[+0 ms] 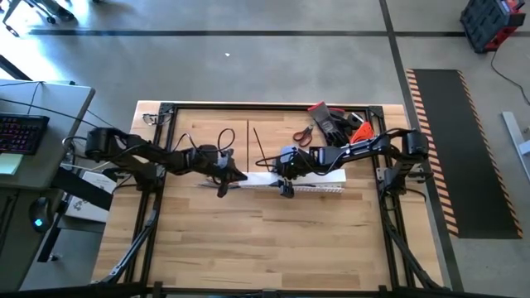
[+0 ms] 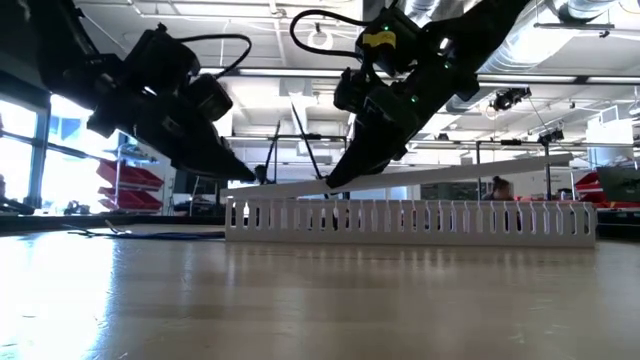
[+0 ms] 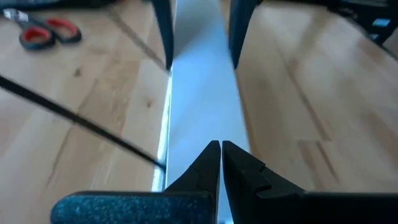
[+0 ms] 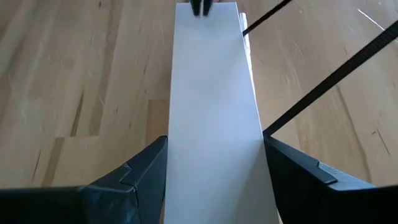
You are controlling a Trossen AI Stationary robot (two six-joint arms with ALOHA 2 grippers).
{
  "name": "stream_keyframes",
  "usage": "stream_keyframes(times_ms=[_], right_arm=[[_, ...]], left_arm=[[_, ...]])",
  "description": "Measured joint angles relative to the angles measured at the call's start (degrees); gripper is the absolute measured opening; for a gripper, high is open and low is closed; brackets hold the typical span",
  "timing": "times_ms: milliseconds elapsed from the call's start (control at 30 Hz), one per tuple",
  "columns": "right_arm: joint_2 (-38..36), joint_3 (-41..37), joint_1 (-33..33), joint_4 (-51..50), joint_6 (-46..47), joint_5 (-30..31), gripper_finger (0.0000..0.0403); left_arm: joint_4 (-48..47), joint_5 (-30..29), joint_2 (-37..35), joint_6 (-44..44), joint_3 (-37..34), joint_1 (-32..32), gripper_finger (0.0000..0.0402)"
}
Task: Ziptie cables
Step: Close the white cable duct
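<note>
Beside right gripper (image 4: 214,163) clasping white strip (image 4: 211,93), dark cables (image 4: 329,81); left gripper (image 3: 220,163) clenched.

We see 2 arms meeting mid-table – left gripper (image 1: 222,189) and right gripper (image 1: 286,189) over the white strip (image 1: 265,179); scissors (image 1: 303,132) and gloves (image 1: 333,122) sit behind.

Looks like a robotics lab or workshop in a big industrial hall; exposed ducting (image 2: 590,12) and strip lights under the ceiling; red parts bins (image 2: 128,183) on racks in the back; concrete floor with hazard-striped matting (image 1: 454,149); a wooden workbench (image 1: 265,240) in a black frame; a desk with a backlit keyboard (image 1: 18,132) next to it.
</note>
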Motion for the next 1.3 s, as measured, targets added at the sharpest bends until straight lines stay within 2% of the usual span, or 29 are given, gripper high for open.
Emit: stream_keyframes(times_ms=[133, 300, 433, 567, 767, 933, 1033, 1167, 1300], right_arm=[[0.00, 0.00, 0.13, 0.21, -0.15, 0.60, 0.0211], [-1.53, -0.02, 0.18, -0.03, -0.50, 2.53, 0.0211], [-2.99, -0.01, 0.04, -1.31, -0.67, 3.12, 0.0211], [-3.71, -0.02, -0.02, -3.77, -1.74, 5.11, 0.0211], [-6.23, -0.02, 0.14, -7.47, -2.21, 8.19, 0.0211], [-8.94, 0.00, 0.76, -11.06, -1.89, 8.91, 0.0211], [-9.31, -0.02, 1.57, -11.82, -1.73, 8.98, 0.0211], [-9.46, -0.02, 2.78, -11.89, -1.42, 10.12, 0.0211], [-9.46, 0.00, 3.66, -12.85, 0.81, 10.27, 0.0211]], left_arm=[[1.72, -0.29, 2.21, -0.24, -0.04, 0.04, 0.0000], [2.99, -2.26, 0.27, -0.85, -0.04, 0.08, 0.0000], [-4.20, -6.28, -4.15, 1.03, 0.00, 0.71, 0.0000], [-12.19, -7.72, -6.46, 1.81, 0.02, 2.39, 0.0004], [-14.27, -5.96, -2.30, 4.75, -0.09, 2.85, 0.0062], [-7.95, -5.85, 2.86, 5.12, -0.09, 2.85, 0.0127], [-2.58, -5.85, 7.27, 6.07, -0.09, 2.73, 0.0150], [6.30, -4.44, 13.88, 5.64, -0.09, 2.66, 0.0154], [12.46, -0.06, 17.95, 3.36, 0.02, 1.88, 0.0121]])
